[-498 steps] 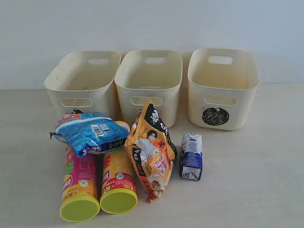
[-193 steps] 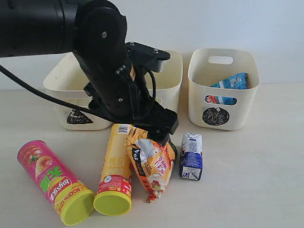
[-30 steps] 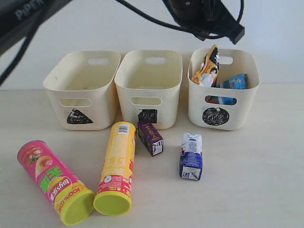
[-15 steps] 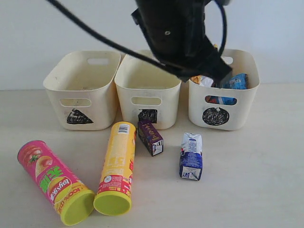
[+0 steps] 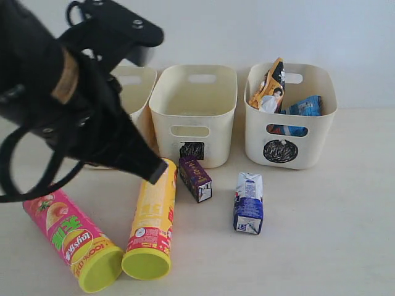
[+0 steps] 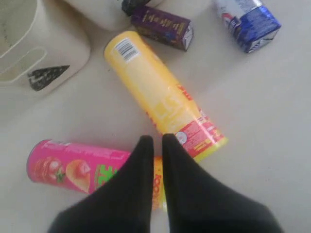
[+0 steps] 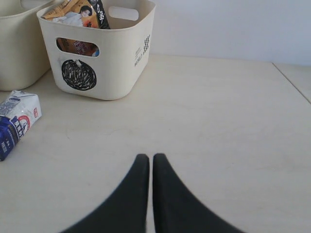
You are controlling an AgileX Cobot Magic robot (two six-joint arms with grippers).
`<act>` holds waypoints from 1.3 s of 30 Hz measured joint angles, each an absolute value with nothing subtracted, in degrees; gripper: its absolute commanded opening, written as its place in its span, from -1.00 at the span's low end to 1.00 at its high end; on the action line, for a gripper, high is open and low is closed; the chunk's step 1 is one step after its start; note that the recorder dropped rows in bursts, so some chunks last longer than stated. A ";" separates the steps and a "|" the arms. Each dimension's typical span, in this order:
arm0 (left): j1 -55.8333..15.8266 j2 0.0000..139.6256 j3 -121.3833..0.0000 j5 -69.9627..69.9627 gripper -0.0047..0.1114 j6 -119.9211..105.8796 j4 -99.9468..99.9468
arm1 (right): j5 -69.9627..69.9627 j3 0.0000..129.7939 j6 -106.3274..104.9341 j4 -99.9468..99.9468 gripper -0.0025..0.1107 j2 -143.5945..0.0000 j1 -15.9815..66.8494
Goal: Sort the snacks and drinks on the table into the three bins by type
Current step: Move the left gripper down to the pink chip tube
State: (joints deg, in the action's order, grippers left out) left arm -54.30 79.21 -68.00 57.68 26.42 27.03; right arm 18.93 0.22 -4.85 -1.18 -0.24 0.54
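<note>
Lying flat on the tabletop (image 5: 327, 246), just left of the yellow tube (image 5: 151, 216): the pink tube (image 5: 68, 234), lids close, contact unclear. Hanging over both lid ends: the left claw (image 6: 154, 141), fingers nearly together, gripping nothing. Standing behind and left of the yellow tube, mostly hidden by the arm: the triangle bin (image 6: 39, 53). Lying just right of the yellow tube's far end: the purple carton (image 5: 195, 179). Standing behind that end: the square bin (image 5: 194, 102). Lying farther right, well apart: the blue-white carton (image 5: 249, 203). Standing farthest right, behind: the circle bin (image 5: 290, 123), holding the orange bag (image 5: 270, 86) and blue bag (image 5: 303, 106). Hanging over bare tabletop, facing the circle bin: the right claw (image 7: 146, 158), fingers together, empty.
</note>
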 measured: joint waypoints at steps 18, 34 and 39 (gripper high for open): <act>-44.80 73.83 -54.76 56.78 0.25 56.58 28.38 | 18.93 0.22 -4.85 -1.18 -0.96 -0.24 0.54; -44.71 85.43 -45.56 49.89 0.62 84.72 42.11 | 18.93 0.22 -4.85 -1.18 -0.96 -0.24 0.54; -44.71 89.69 -44.92 47.26 0.62 91.61 46.45 | 18.93 0.22 -4.85 -1.18 -0.96 -0.24 0.54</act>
State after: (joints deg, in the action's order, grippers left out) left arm -44.71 89.69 -44.92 47.26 91.61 46.45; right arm 18.93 0.22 -4.85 -1.18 -0.24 0.54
